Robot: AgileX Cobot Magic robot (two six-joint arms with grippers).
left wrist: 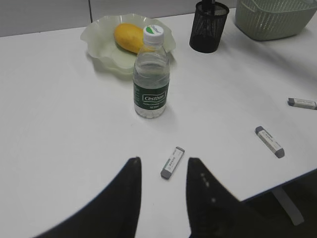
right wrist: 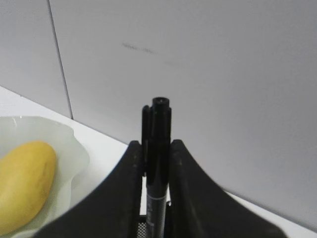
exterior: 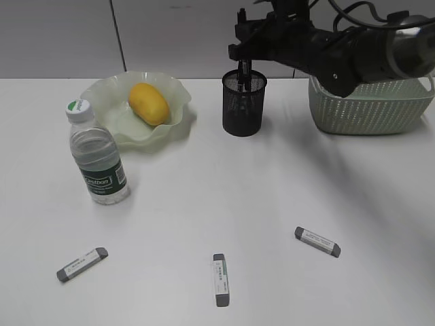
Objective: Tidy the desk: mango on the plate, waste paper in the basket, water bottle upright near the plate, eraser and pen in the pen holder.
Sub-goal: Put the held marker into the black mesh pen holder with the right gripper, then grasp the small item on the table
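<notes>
The mango [exterior: 149, 103] lies on the ruffled green plate [exterior: 102, 92]. The water bottle [exterior: 97, 155] stands upright in front of the plate. My right gripper [exterior: 245, 66] is shut on a black pen [right wrist: 157, 163] and holds it upright, its lower end inside the black mesh pen holder [exterior: 244, 103]. Three grey-and-white erasers lie on the desk [exterior: 204, 190]: left [exterior: 82, 264], middle [exterior: 221, 279], right [exterior: 317, 242]. My left gripper [left wrist: 162, 166] is open and empty above the desk, near the left eraser [left wrist: 172, 162]. The waste paper is out of view.
The sage-green basket [exterior: 370, 109] stands at the back right, partly behind my right arm. In the left wrist view the desk's front edge [left wrist: 277, 181] runs at the lower right. A grey panelled wall rises behind the desk.
</notes>
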